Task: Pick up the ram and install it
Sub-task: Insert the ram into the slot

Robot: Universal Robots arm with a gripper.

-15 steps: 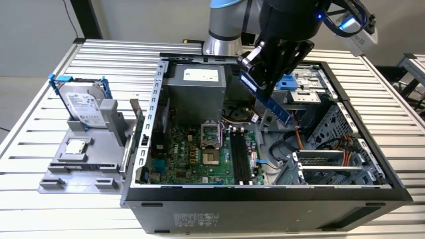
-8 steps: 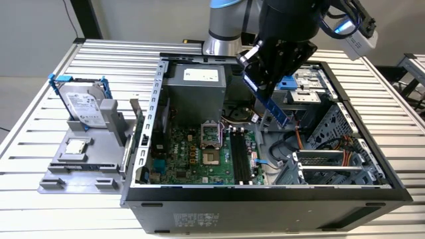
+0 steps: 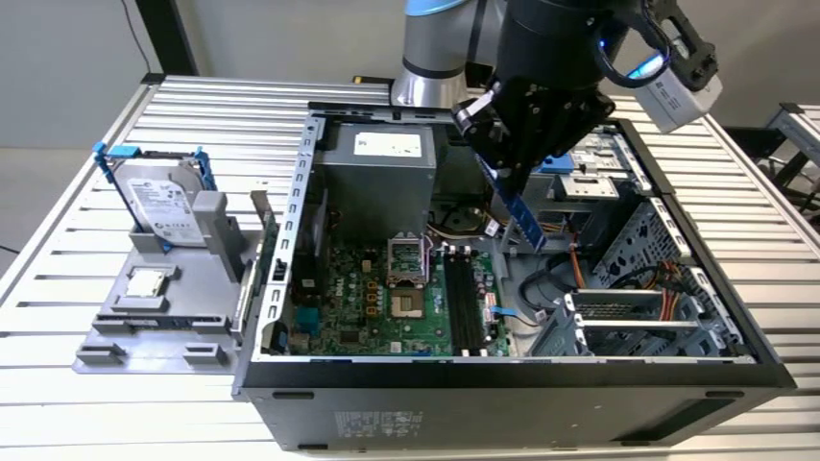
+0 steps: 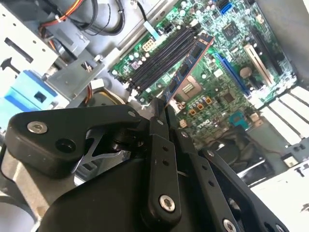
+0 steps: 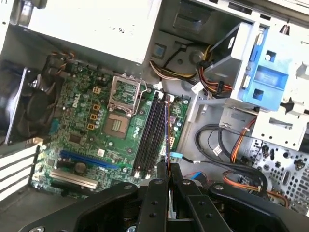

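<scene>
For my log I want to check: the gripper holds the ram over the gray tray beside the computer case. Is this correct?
Not quite. The gripper holds the ram over the motherboard's memory slots inside the open computer case, not over the gray tray. Both wrist views show this.

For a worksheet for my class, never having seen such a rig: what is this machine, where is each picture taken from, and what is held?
A robot arm's gripper pinches the ram, a thin memory stick, above the motherboard in an open computer case on a slatted table. The exterior view looks on from off the arm; both wrist views ride on the arm, looking past the gripper into the case. Beside the case, a grey stand holds a hard drive.
</scene>
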